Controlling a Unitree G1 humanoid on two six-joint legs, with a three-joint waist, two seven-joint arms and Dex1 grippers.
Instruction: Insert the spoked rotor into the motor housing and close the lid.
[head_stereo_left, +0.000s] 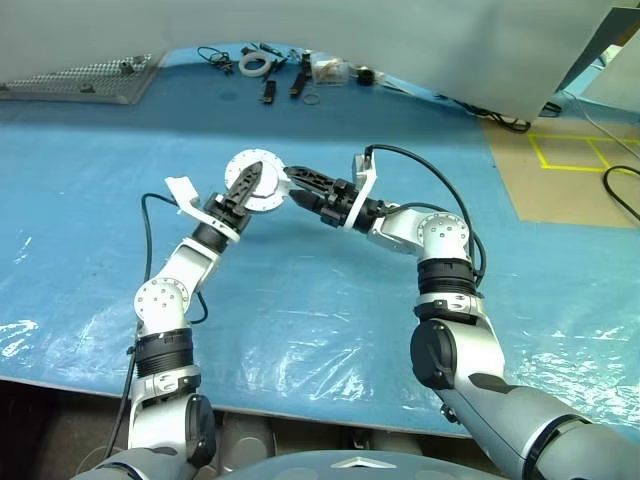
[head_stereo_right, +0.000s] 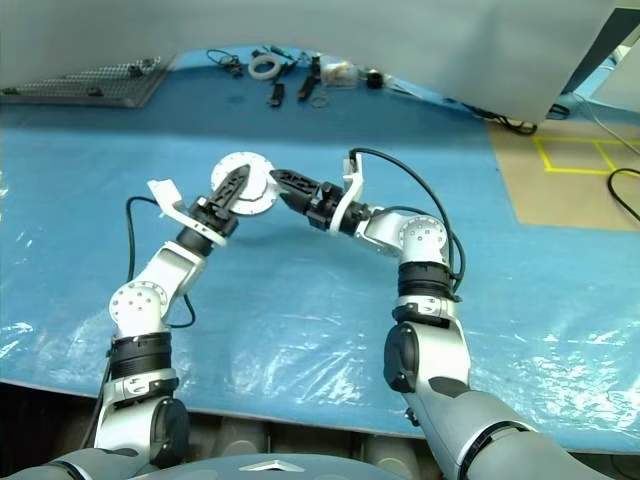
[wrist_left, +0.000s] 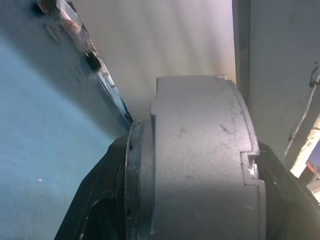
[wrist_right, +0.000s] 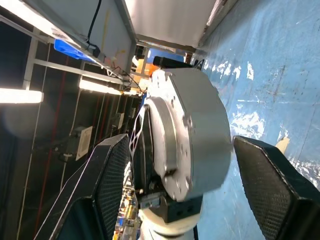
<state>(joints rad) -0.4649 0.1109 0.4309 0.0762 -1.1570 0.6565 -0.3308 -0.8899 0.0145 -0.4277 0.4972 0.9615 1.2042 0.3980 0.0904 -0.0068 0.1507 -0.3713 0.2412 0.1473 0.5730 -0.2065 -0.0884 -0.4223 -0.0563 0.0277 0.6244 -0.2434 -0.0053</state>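
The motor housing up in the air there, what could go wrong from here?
Two risks. The left hand alone pinches the motor housing by its flat faces above the blue table; a slip would probably drop it. The right hand stands open around the housing with its fingers clear of it, so a misjudged closing could knock it loose.

blue table (head_stereo_left: 330, 300), clear plastic sheet (head_stereo_left: 300, 340), tape roll (head_stereo_left: 254, 64)

My housing (wrist_right: 192, 135) looks like matt grey metal, lightly scuffed; my fingers (wrist_right: 272, 177) carry textured black pads; blue table cover (head_stereo_left: 330, 330) is glossy.
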